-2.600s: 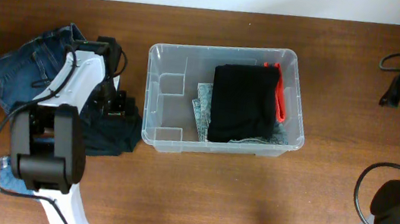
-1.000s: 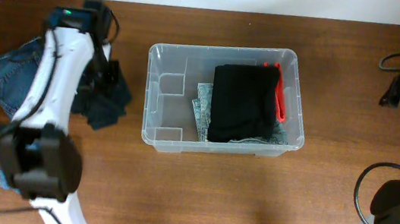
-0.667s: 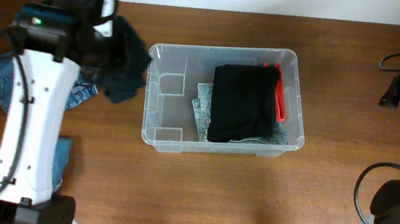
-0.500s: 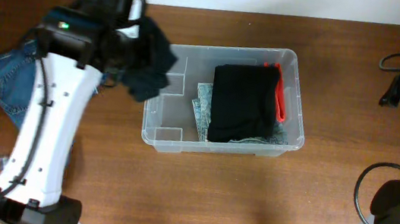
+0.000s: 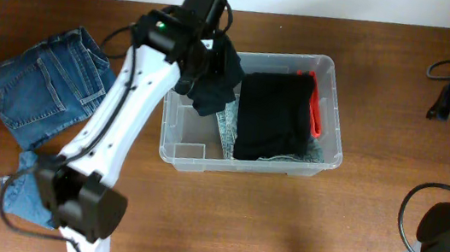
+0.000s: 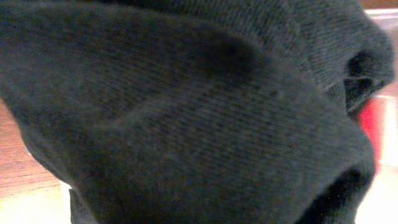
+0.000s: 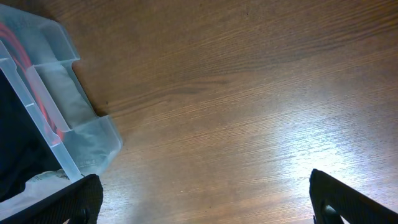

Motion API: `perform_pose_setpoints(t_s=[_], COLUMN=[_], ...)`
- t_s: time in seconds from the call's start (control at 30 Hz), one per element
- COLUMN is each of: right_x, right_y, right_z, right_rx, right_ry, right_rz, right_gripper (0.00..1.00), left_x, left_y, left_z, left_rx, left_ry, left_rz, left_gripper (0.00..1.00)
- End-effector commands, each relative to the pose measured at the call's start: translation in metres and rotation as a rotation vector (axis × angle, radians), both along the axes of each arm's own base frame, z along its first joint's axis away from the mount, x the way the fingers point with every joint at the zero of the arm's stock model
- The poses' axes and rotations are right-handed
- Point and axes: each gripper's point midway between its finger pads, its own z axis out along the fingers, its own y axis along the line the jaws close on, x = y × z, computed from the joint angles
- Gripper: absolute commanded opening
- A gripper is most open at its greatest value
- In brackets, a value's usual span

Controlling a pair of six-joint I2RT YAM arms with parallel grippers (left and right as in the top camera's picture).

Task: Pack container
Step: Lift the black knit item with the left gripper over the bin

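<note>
- A pair of blue jeans (image 5: 40, 86) lay spread flat at the left end of the wooden table (image 5: 222, 220), well apart from the bin.
- A smaller denim piece (image 5: 27, 198) sat nearer the front edge, partly under the base of the left arm.
- The left arm reached up and across toward the bin, and the left claw (image 5: 213, 56) was pinching a dark knit garment (image 5: 215, 89).
- That garment hung bunched in the air over the left part of the bin, and its fabric filled most of the wrist view.
- The container (image 5: 248, 165) stood in the middle of the table, long side running left to right.
- Inside it, a patterned grey cloth (image 5: 229, 128) lay on the bottom, with a black folded garment (image 5: 274, 115) on top filling the right half.
- A red item (image 5: 318, 107) showed between the black garment and the right wall.
- The right claw (image 7: 202, 202) hovered over bare wood beside the bin's corner, its fingers spread wide and holding nothing.
- A black cable (image 5: 445, 67) looped at the far right edge.
</note>
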Motion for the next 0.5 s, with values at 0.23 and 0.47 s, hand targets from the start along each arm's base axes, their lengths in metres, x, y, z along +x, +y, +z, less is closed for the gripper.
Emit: perform_pose_setpoints(t_s=[0.23,0.47], right_x=[-0.001,-0.001], right_y=[0.000,0.000], right_z=[0.003,0.003], right_rx=[-0.009,-0.009], right_ry=[-0.007,-0.007], right_rz=[0.000,0.000], right_gripper=[0.98,0.98], left_x=[0.018,0.019], left_y=[0.007,0.008], left_z=[-0.074,-0.104], left_rx=[0.121,0.166], left_ry=[0.113,0.162], left_rz=[0.042,0.010], left_gripper=[0.00,0.01])
